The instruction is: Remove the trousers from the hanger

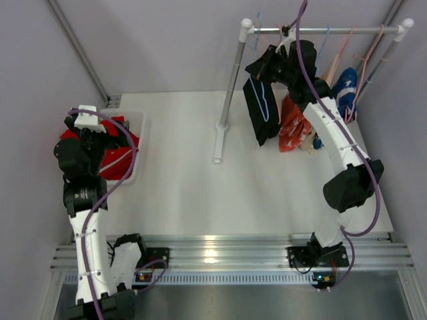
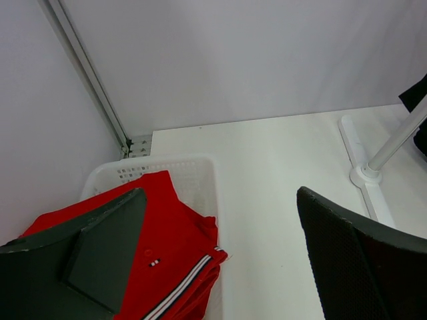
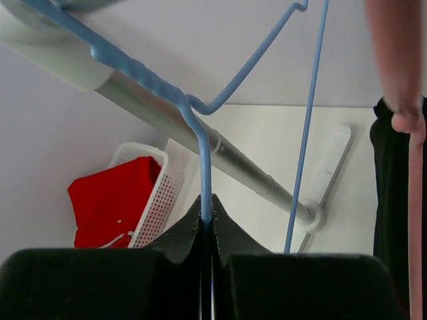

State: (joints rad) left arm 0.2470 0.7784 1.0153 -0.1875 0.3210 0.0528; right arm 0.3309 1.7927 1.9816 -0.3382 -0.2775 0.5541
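Note:
The black trousers [image 1: 261, 110] hang on a blue wire hanger [image 1: 265, 100] by the left end of the rail [image 1: 320, 30]. My right gripper [image 1: 270, 67] is up at the rail, shut on the blue hanger's wire [image 3: 203, 180], which runs straight between its closed jaws [image 3: 205, 223]. Black fabric [image 3: 390, 200] shows at the right edge of the right wrist view. The red trousers [image 1: 110, 150] lie in the white basket [image 1: 139, 143] at the left; they also show in the left wrist view [image 2: 167, 247]. My left gripper [image 2: 220, 260] is open and empty just above them.
An orange-and-white garment [image 1: 292, 127] and a blue-and-white garment [image 1: 343, 90] hang right of the black trousers, behind my right arm. The rack's left pole [image 1: 230, 80] stands on a white foot [image 1: 219, 143]. A pink hanger [image 3: 400, 67] is close on the right.

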